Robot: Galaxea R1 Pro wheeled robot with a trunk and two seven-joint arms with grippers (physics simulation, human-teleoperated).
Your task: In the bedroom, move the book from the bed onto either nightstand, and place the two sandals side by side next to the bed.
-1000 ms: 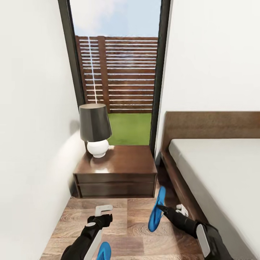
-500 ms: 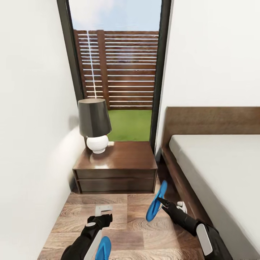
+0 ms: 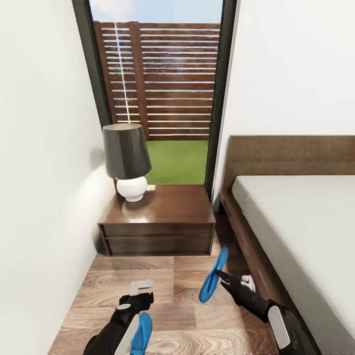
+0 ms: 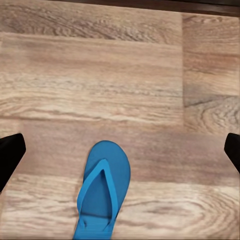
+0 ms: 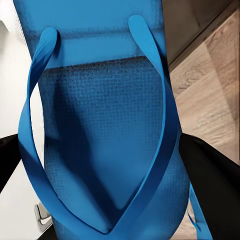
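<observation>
My right gripper (image 3: 220,277) is shut on one blue sandal (image 3: 213,276), holding it tilted on edge above the wood floor, close to the bed (image 3: 246,246) frame. In the right wrist view that sandal (image 5: 105,130) sits between the dark fingers (image 5: 210,175). The other sandal (image 3: 143,333) lies flat on the floor, partly behind my left arm. My left gripper (image 3: 140,291) hangs open above it, and the left wrist view shows this sandal (image 4: 102,192) below the spread fingertips (image 4: 10,155). The nightstand (image 3: 158,222) stands ahead, left of the bed. The book is out of view.
A lamp (image 3: 125,162) with a dark shade stands on the nightstand's left rear corner. A white wall (image 3: 39,197) closes the left side, and a tall window (image 3: 158,88) is behind the nightstand. The white mattress (image 3: 301,222) is bare where visible.
The whole picture has shifted, so the camera has moved. The floor sandal shows further out beside my left arm. My right gripper still holds its sandal.
</observation>
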